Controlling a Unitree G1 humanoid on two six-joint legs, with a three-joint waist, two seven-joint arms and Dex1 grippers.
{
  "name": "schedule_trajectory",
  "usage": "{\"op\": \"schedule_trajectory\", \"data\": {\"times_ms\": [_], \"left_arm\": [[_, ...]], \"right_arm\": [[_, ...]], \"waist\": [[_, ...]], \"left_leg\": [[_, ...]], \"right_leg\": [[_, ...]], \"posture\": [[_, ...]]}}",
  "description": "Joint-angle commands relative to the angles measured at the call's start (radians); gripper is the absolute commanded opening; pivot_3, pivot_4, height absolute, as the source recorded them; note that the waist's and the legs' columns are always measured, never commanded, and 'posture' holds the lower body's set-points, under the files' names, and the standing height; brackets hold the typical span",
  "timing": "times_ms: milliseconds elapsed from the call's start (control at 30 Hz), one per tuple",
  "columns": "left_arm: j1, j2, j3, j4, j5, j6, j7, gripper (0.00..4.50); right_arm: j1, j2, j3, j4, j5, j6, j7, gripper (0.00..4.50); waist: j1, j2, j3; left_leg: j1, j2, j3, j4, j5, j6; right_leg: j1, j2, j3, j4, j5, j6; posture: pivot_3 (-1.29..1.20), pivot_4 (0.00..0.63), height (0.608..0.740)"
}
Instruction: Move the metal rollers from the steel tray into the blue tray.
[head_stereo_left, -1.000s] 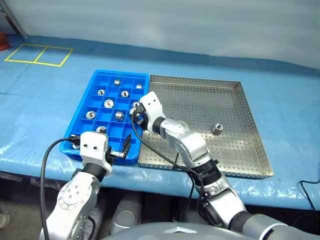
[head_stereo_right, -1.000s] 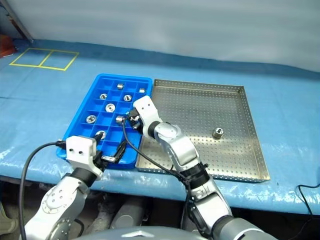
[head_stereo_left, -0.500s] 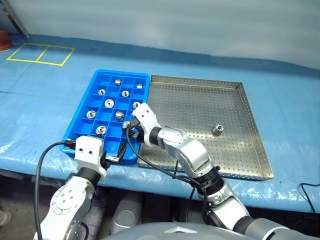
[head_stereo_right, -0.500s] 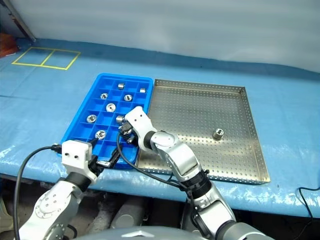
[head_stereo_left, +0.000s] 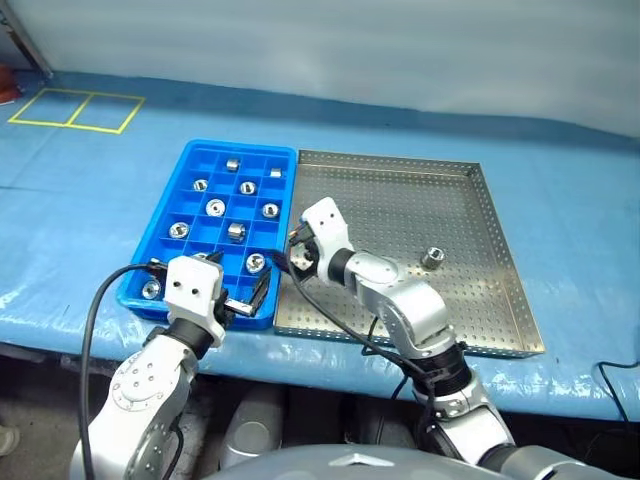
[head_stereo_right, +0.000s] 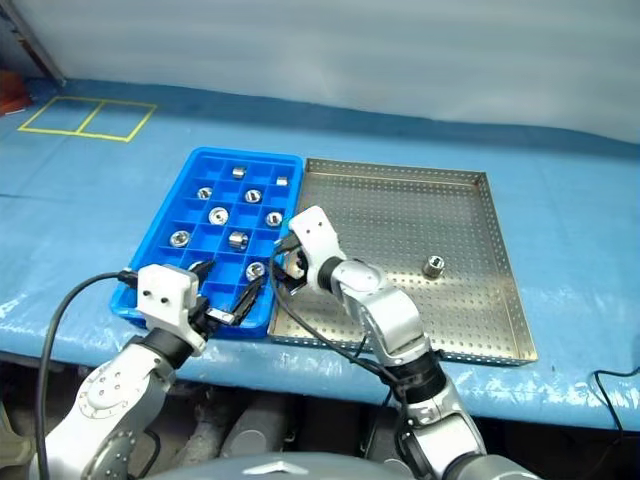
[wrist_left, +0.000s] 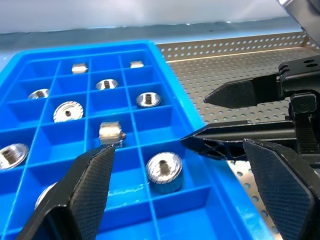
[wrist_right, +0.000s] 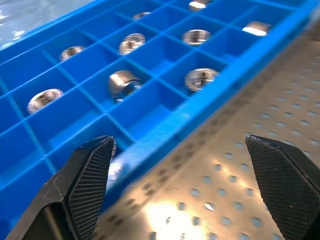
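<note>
Rollers (head_stereo_left: 215, 207) are spread one to a compartment in the blue tray (head_stereo_left: 240, 145). In the head views ten are counted there plainly, and one more (head_stereo_left: 432, 257) is left in the steel tray (head_stereo_left: 400, 200) at mid-right. The right claw (head_stereo_left: 290, 255), shut over the blue tray a second ago, is now spread wide and has shifted right onto the two trays' shared edge. A roller (head_stereo_left: 256, 262) now lies in a lower-right compartment, so a drop is judged just done and one transfer remains. The left claw (head_stereo_left: 240, 285) is held wide at the blue tray's lower edge, empty.

In the left wrist view ten rollers are counted, one half hidden behind a finger (wrist_left: 90, 185).

In the right wrist view nine are seen between wide, empty fingers (wrist_right: 85, 185).
</note>
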Motion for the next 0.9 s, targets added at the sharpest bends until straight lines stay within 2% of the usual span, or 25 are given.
{"op": "schedule_trajectory", "data": {"times_ms": [33, 233, 433, 900], "left_arm": [[-0.043, 0.046, -0.058, 0.021, -0.025, -0.009, -0.072, 4.5], [-0.129, 0.077, -0.168, 0.093, -0.053, -0.016, -0.157, 4.5], [-0.196, 0.087, -0.229, 0.145, -0.048, -0.026, -0.206, 4.5], [-0.213, 0.078, -0.229, 0.165, -0.037, -0.034, -0.206, 4.5]], "right_arm": [[0.031, -0.006, -0.157, -0.106, -0.015, 0.021, -0.104, 4.47], [0.074, 0.0, -0.28, -0.098, -0.048, 0.008, -0.222, 4.47], [0.089, 0.039, -0.299, 0.019, -0.068, -0.059, -0.282, 4.47], [0.112, 0.062, -0.348, 0.198, -0.07, -0.191, -0.348, 4.47]], "waist": [[-0.013, 0.0, 0.0], [-0.073, 0.0, 0.0], [-0.128, 0.001, 0.0], [-0.131, -0.001, -0.001]], "left_leg": [[0.0, 0.0, 0.0, 0.0, 0.0, 0.0], [0.0, 0.0, 0.001, 0.0, 0.0, 0.0], [0.003, 0.001, 0.002, -0.001, 0.0, 0.0], [0.004, 0.001, 0.004, 0.001, 0.001, 0.0]], "right_leg": [[0.0, 0.0, 0.0, 0.0, 0.0, 0.0], [0.0, 0.0, 0.002, 0.0, 0.0, 0.0], [0.0, 0.003, 0.003, 0.002, 0.001, 0.001], [0.002, 0.003, 0.008, 0.002, 0.002, 0.002]], "posture": [[0.19, 0.15, 0.74], [0.1, 0.15, 0.74], [0.06, 0.15, 0.74], [0.08, 0.15, 0.74]]}}
